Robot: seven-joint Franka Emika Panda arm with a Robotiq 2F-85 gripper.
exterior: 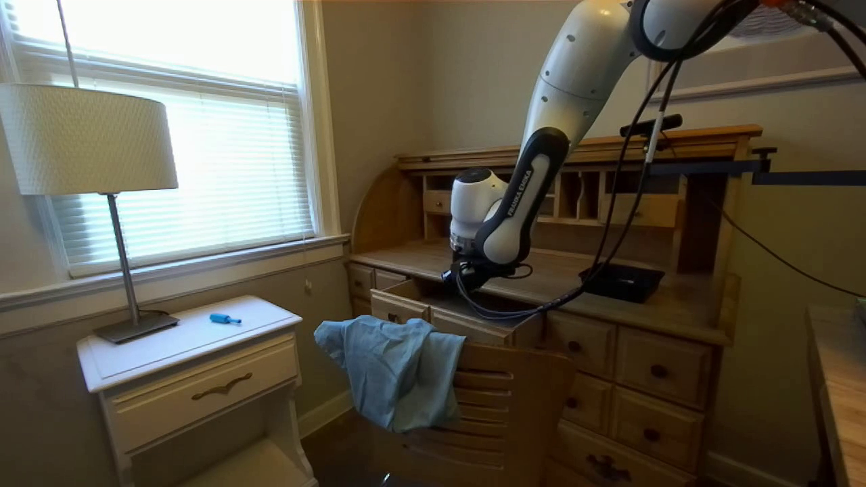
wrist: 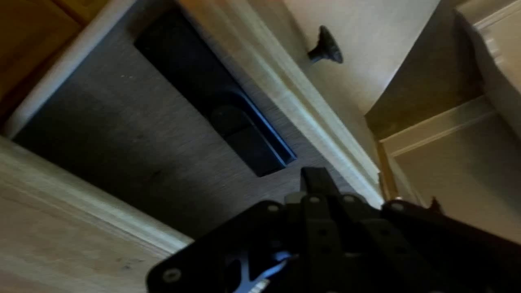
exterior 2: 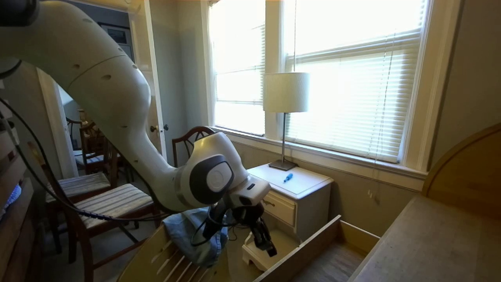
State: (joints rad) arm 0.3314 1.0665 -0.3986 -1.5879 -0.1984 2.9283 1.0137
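Down below fingers [wrist: 319, 182], black object [wrist: 217, 95]

My gripper [wrist: 319, 179] stood at the bottom of the wrist view, dark in shadow, its jaws together over a wooden drawer [wrist: 134, 122]. A long black object [wrist: 191, 65] lay flat on the drawer's grey-brown floor, slanting alongside the front panel [wrist: 301, 101]. Its nearer end, with a rounded shape and a bluish gleam down one edge, sat just beside me, a gap showing between us. A dark knob [wrist: 327, 44] stuck out from the panel's outer face. Pale wood [wrist: 61, 248] filled the lower left corner.
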